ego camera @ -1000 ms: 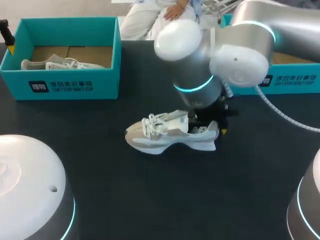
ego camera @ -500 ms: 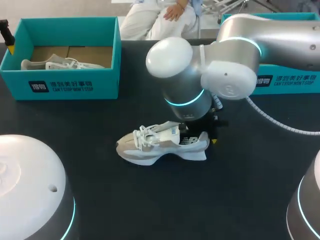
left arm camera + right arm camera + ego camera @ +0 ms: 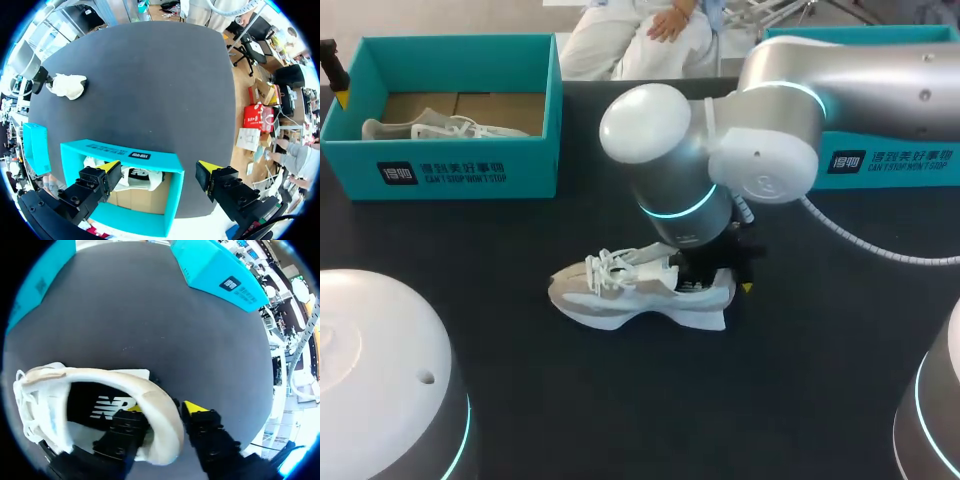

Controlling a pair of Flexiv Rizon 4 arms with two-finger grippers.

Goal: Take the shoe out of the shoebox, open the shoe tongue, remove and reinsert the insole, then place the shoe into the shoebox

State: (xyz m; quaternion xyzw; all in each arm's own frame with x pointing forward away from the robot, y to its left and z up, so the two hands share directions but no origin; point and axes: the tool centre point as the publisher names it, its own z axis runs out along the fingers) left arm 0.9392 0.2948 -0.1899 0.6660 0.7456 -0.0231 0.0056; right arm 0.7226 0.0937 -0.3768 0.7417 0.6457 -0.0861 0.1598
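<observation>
Leftward slid one shoe (image 3: 638,292) of two, right tool (image 3: 164,410) grasping it, left tool (image 3: 159,167) released.

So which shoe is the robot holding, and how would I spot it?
Look at the big black table, right in its middle, under the silver right arm. A white and grey shoe stands there on its sole, its heel pinched by the right gripper. The second shoe lies inside the teal shoebox at the far left instead.

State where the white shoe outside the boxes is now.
In the head view, the shoe lies mid-table, heel pinched by the right gripper, with the left shoebox beyond it to the left.
</observation>
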